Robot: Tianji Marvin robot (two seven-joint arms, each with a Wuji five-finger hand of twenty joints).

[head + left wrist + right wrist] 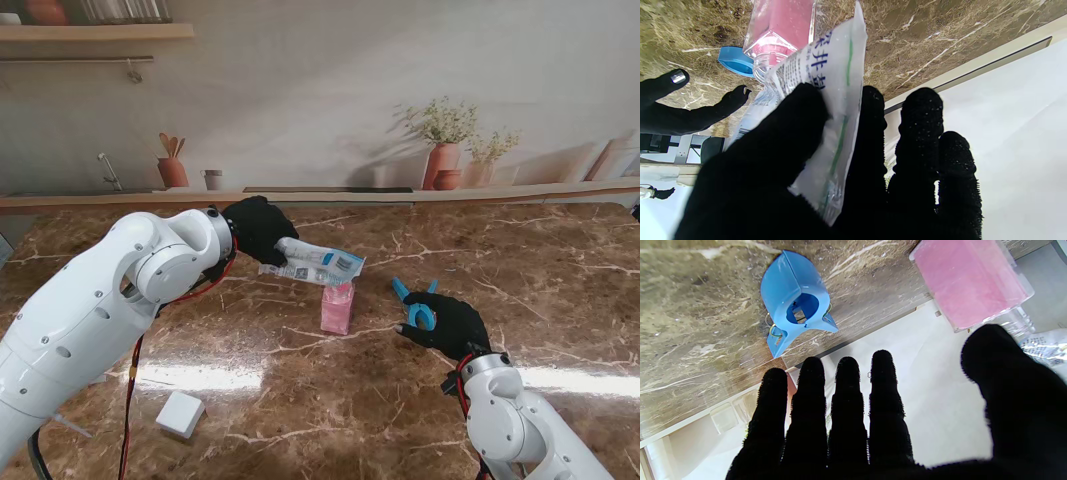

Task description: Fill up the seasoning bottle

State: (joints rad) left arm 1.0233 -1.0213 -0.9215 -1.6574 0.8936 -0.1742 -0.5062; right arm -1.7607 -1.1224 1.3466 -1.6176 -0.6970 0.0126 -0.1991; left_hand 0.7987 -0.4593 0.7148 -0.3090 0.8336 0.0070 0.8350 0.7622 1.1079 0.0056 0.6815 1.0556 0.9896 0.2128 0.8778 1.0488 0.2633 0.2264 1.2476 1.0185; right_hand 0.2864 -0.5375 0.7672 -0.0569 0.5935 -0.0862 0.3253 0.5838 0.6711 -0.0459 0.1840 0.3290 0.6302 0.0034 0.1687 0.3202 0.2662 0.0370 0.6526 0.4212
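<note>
The square clear plastic seasoning bottle with pink contents (337, 307) stands upright on the brown marble bench (560, 270), roughly midway between the arms. The left hand (258, 227) grips a white printed refill pouch (318, 262), whose long axis slants from the hand rightward and down to the bottle's mouth, its far corner just over the opening. The right hand (450, 325), fingers spread and holding nothing, rests beside a blue plastic clip (414, 303), to the bottle's right
</note>
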